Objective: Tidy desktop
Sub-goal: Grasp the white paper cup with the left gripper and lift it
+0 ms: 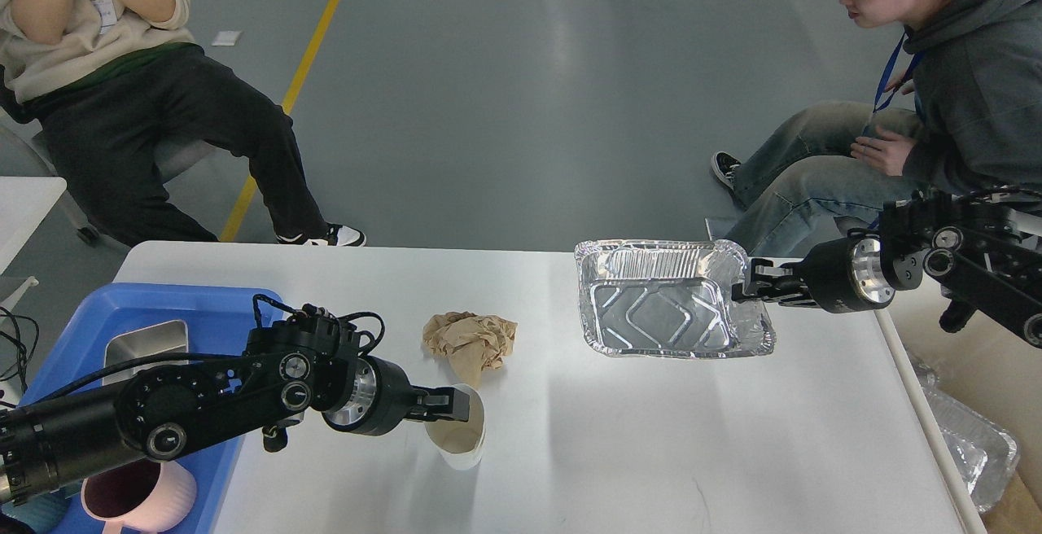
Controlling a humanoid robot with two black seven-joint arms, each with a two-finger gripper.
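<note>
- Across the middle of the head view, the desktop (619, 453) spreads white-grey from the blue tray (213, 316) at its left end to its right edge.
- The left gripper (456, 405) reaches in from the left, its fingers pinching the near rim of a white paper cup (457, 439), which stands slightly tilted on the desktop with a tan inside.
- Just behind the cup, touching or nearly so, lies a crumpled brown paper (472, 339).
- The right gripper (750, 286) comes in from the right and clamps the right rim of a foil tray (667, 306); the tray looks held tilted well above the desktop, though the angle makes that hard to confirm.
- Inside the blue tray sits a metal container (146, 343), partly hidden by the left arm.
- A pink jug (142, 497) stands at the near left, by the blue tray's front corner.
- More foil trays (973, 444) lie below the desktop's right edge.
- Two seated people, one at far left (122, 86) and one at far right (920, 111), face the desktop.
</note>
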